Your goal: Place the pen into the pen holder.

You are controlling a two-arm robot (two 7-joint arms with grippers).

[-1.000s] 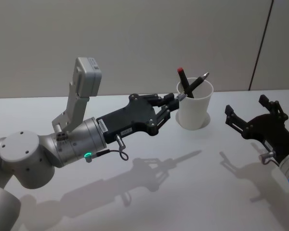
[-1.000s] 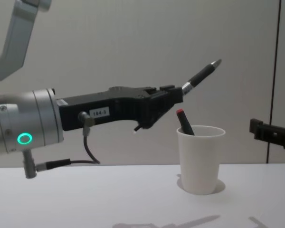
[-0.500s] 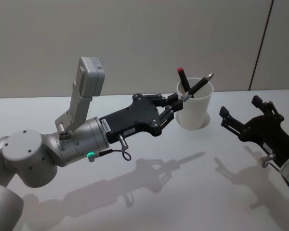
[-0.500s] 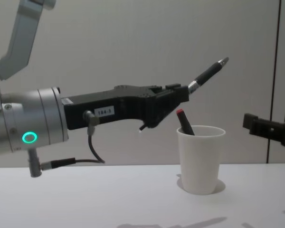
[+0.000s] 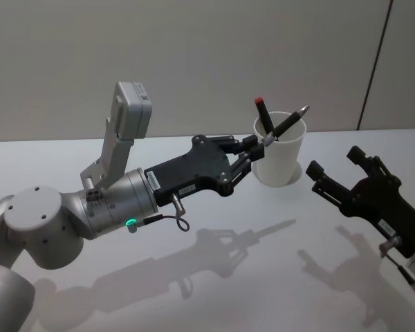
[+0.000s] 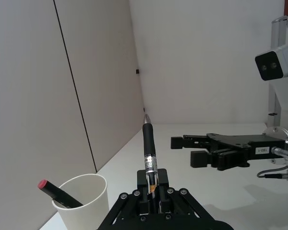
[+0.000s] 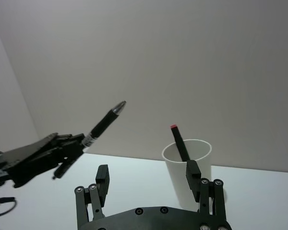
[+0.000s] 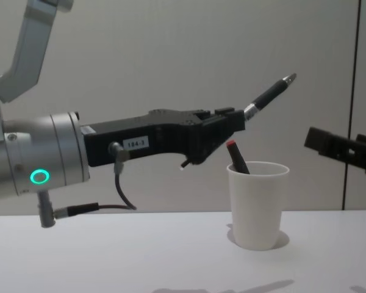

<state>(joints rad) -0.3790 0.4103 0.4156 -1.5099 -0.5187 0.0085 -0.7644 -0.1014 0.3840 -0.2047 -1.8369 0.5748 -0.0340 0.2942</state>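
1. Left gripper [image 5: 256, 142]: reaches forward, level, well above the white table [image 5: 214, 290]. Fingers clenched on the lower end of a slim black pen with a silver tip [image 8: 269, 94].
2. The pen sticks out past the fingertips, tilted up and away from the gripper, silver tip highest. In the chest view its free length hangs in the air over the cup's mouth, apart from the rim. None of it is inside the cup.
3. Plain white tapered paper cup with a rolled rim [image 8: 256, 204]: upright on the table, just below and slightly ahead of the left gripper's fingertips, between the two grippers.
4. Inside the cup, a second black pen with a red cap [image 8: 236, 157] leans on the wall nearer the left gripper, cap end above the rim.
5. Right gripper [image 5: 335, 162]: off to the cup's far side from the left gripper, raised off the table, pointing toward the cup. Fingers spread wide, holding nothing, not touching the cup.
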